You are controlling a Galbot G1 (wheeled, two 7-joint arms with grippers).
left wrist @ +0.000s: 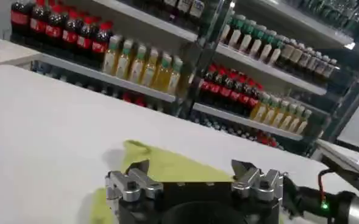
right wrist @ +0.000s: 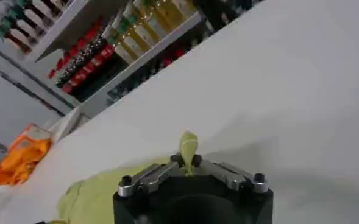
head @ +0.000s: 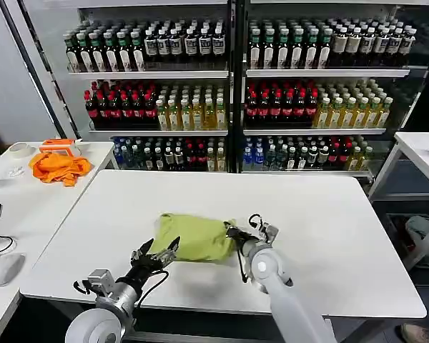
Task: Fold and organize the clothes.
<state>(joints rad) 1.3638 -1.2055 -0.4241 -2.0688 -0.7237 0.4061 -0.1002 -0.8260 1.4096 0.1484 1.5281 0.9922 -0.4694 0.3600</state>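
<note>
On the white table (head: 329,236) | T-shirt (head: 194,236) between hands | left hand (head: 157,255) spread | right hand (head: 231,230) pinching T-shirt edge

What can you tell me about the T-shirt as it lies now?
The T-shirt is light yellow-green, soft cotton by its look, folded into a compact flat rectangle near the middle of the white table. No print shows. The right gripper is shut on a pinch of its right edge; the left gripper, open, sits at its front-left corner.
</note>
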